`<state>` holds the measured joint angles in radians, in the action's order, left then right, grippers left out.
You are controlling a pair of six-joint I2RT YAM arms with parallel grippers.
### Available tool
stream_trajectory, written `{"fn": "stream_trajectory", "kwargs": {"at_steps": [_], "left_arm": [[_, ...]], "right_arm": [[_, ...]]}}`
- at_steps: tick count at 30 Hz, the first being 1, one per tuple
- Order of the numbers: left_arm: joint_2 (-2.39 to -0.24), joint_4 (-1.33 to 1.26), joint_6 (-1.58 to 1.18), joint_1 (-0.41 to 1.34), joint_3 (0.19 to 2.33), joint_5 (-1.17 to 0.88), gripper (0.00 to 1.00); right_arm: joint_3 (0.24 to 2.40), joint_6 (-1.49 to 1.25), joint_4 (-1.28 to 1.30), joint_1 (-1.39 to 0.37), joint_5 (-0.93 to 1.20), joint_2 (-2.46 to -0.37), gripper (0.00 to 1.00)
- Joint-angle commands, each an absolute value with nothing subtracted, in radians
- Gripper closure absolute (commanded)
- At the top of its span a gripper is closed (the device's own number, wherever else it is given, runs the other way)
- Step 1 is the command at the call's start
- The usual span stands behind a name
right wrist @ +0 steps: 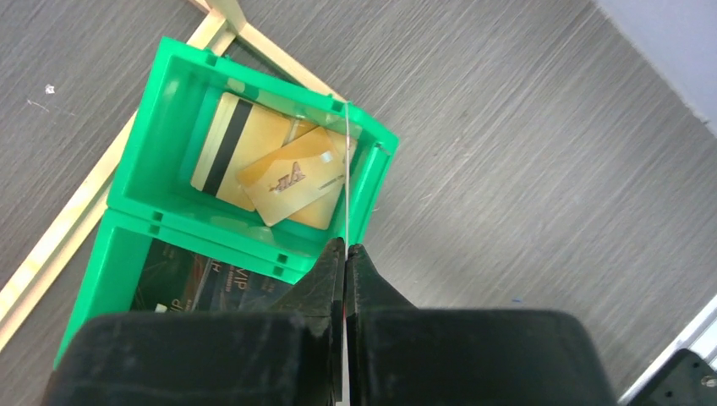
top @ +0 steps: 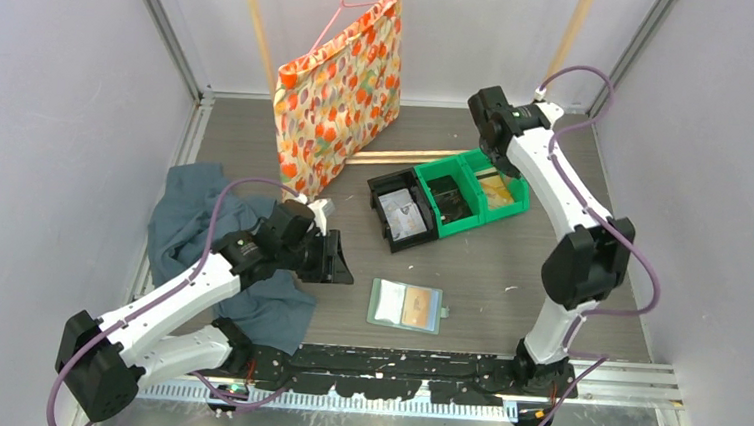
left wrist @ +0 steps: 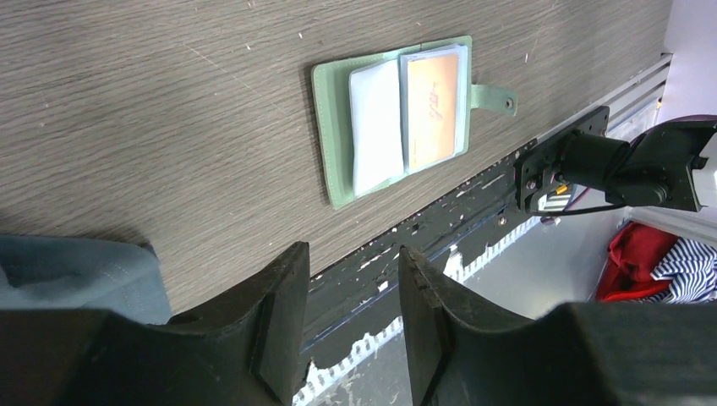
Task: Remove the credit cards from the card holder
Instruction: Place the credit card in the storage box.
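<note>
Pinches a thin sliver, probably a card [right wrist: 346, 169] edge-on, in right gripper [right wrist: 345, 249] over right-hand green bin for dropping; holds left gripper [left wrist: 351, 279] parted, empty, facing card holder [left wrist: 393, 118].

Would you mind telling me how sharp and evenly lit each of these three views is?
Top view: soft, even light, card holder sharp. Left wrist: table grain crisp; left gripper, near the lens, dark and soft. Right wrist: green bin vivid and sharp, gold cards slightly shiny; right gripper dark and blurred, its card just a thin edge-on line.
</note>
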<state>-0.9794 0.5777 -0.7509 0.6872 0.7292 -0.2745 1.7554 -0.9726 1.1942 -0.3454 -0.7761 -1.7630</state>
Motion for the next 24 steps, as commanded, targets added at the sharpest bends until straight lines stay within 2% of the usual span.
{"fn": "stream_trajectory", "kwargs": {"at_steps": [1,10,24], "left_arm": [[-0.973,0.565,-0.733,0.687,0.731,-0.288,0.56],[-0.974,0.583,-0.720,0.686,0.760,-0.278,0.57],[-0.950,0.600,-0.723,0.686,0.751,-0.284,0.58]], "right_arm": [[1.848,-1.078,1.270,-0.311,-0.713,-1.850,1.00],[1.791,-1.192,1.217,-0.281,-0.680,-1.937,0.99],[1.831,-1.261,1.171,-0.263,-0.630,-2.063,0.99]]}}
